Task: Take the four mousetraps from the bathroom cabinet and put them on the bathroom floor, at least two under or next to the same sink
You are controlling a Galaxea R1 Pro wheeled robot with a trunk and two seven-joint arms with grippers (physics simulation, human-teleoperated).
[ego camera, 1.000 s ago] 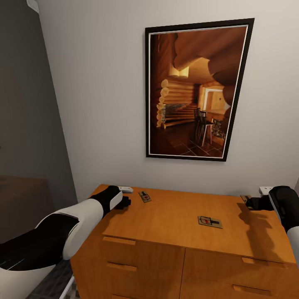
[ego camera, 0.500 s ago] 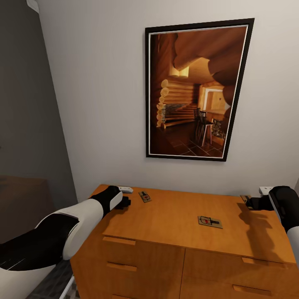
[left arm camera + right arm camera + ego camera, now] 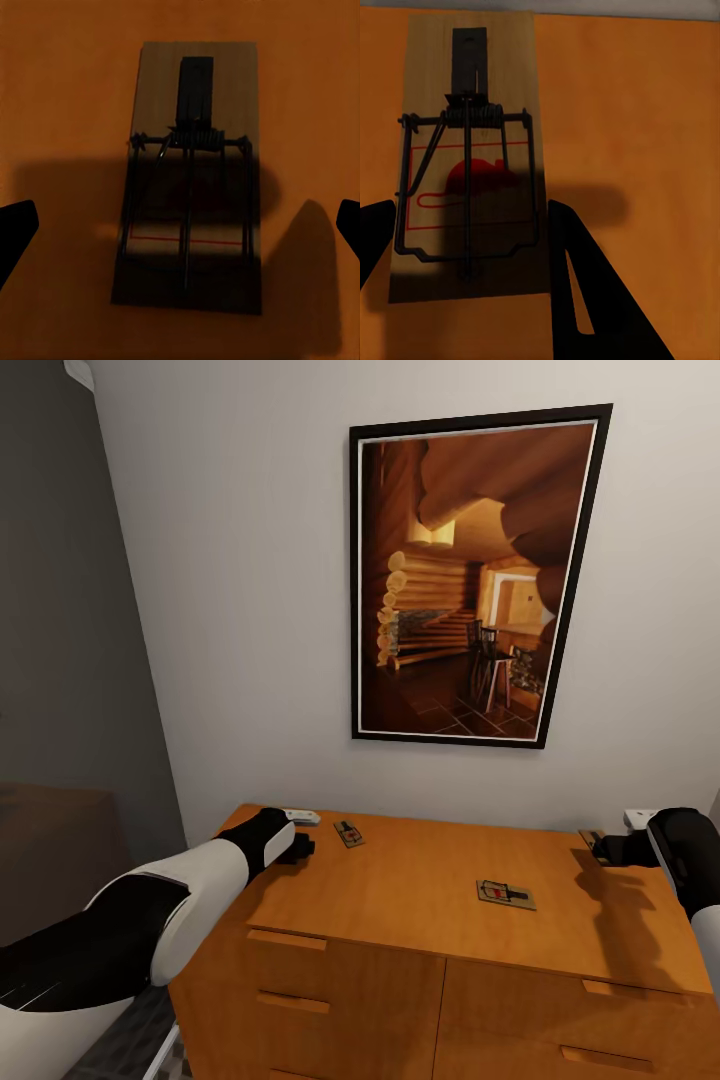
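1. The left gripper [image 3: 298,847] hangs over the cabinet's [image 3: 420,900] back left corner. In the left wrist view its dark fingertips [image 3: 16,232] stand wide apart, one at each side of a mousetrap [image 3: 191,176] that lies flat on the orange-brown top beneath it; they are spread and hold nothing.
2. Just beside that gripper, near the back edge, a second mousetrap [image 3: 348,833] lies flat on the top, turned at a slant.
3. Above the cabinet a framed picture [image 3: 470,575] of a log interior hangs on the pale wall.
4. A third mousetrap [image 3: 505,894] lies flat right of the top's middle, nearer the front edge, well apart from both grippers.
5. The right gripper [image 3: 603,849] is at the back right corner. The right wrist view shows a fourth mousetrap [image 3: 469,157], red mark up, with dark fingers [image 3: 585,292] on either side of its near end, parted; whether they touch the board I cannot tell.
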